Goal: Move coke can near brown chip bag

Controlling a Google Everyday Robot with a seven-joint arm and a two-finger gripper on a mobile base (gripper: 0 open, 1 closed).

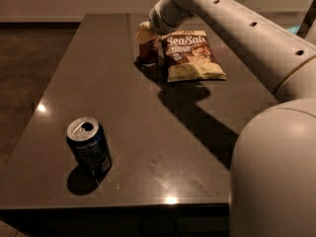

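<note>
— What takes up most of the view?
— A dark tabletop [148, 132], running from the near edge to the far wall. The robot's pale arm [247, 28] comes in from the right foreground and reaches across to the far side, throwing a heavy shadow on the surface.

— And the brown chip bag?
— The brown chip bag [192, 56] lies flat toward the far end, its "Sea Salt" lettering facing up, brown at the top and pale yellow below.

— Any cans?
— Two. A dark blue can [89, 147] stands upright near the front left edge, its top opened, well apart from everything else. The coke can [149, 51] stands upright just beside the bag's left edge, at the level of the bag's upper half.

— Where is the gripper?
— The gripper [145, 33] sits right over the top of the coke can, at the end of the arm. Whether it is clamped on the can or loose around it, I cannot tell; the can's upper part is hidden behind it.
</note>
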